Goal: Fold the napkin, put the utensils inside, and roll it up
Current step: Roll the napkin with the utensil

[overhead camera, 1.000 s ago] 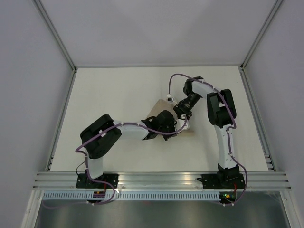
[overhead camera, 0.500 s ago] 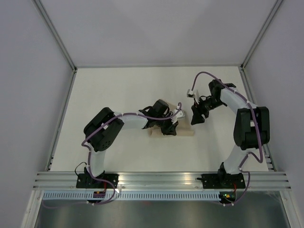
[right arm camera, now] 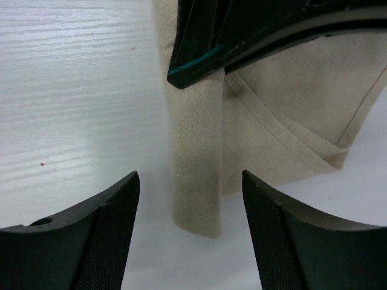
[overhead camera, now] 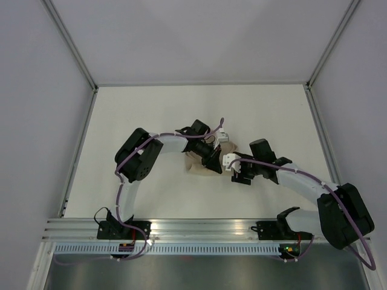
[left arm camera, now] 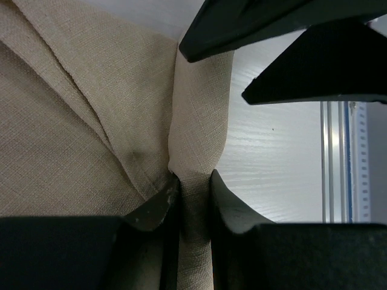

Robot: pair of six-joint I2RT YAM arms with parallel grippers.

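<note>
Table (overhead camera: 151, 109) bears one napkin (left arm camera: 72, 121) in left end effector (left arm camera: 190, 187).

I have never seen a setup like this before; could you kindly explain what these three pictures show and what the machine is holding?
This is a robot with two jointed arms bolted at the near edge of a white table. The overhead picture looks down from behind them: the left arm and right arm both reach to a beige cloth napkin mid-table. The other two pictures come from a small camera on each wrist, looking past that arm's own pincer. In the left wrist view, the left pincer is shut on a fold of the napkin. In the right wrist view, the right pincer stands open, holding nothing, facing a folded edge of the cloth. No fork shows in any view.
</note>
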